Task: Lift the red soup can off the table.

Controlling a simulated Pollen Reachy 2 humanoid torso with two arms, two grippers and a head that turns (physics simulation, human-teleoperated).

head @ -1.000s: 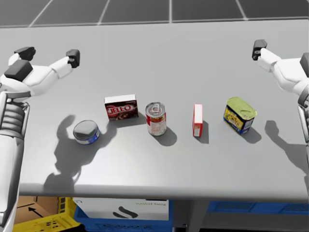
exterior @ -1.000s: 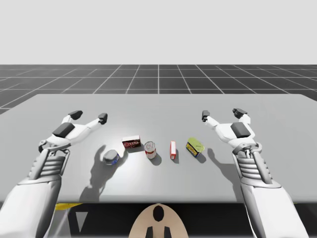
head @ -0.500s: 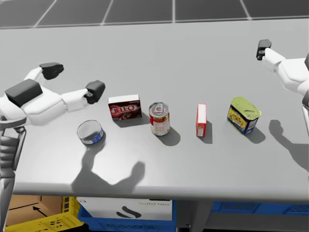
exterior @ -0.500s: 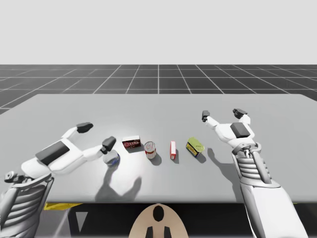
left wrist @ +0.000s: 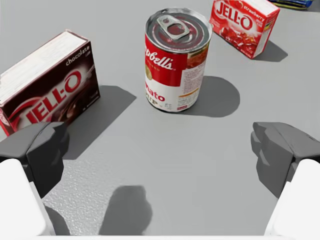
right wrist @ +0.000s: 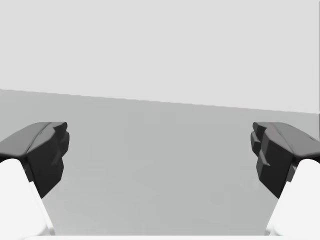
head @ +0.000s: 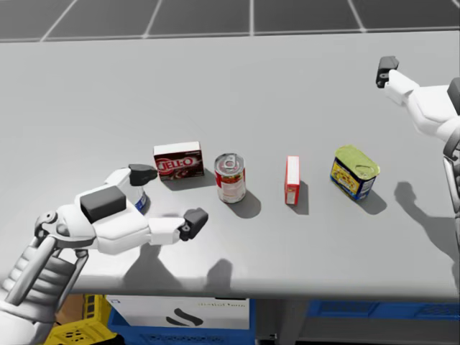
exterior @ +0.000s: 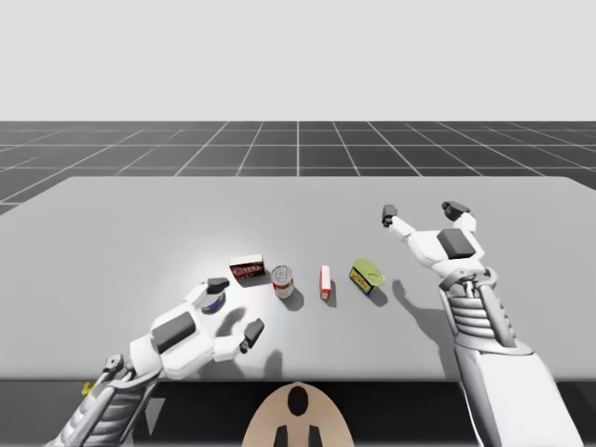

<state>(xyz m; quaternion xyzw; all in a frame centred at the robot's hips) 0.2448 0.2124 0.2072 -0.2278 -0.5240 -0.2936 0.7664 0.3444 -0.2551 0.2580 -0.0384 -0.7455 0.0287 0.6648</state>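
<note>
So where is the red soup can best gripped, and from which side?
Probably grip the red soup can across its round wall at mid-height, coming from the near side, where the open left end effector faces it: it stands upright, with gaps on both flanks.

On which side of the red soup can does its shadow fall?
Head view: the shadow of the red soup can falls to its right, on the table. Left wrist view: it reaches toward the red box.

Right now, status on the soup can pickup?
Left gripper open, short of the red soup can, which stands upright ahead. Right gripper open, off to the side. Dark brown box close beside the can, may crowd one finger.
</note>
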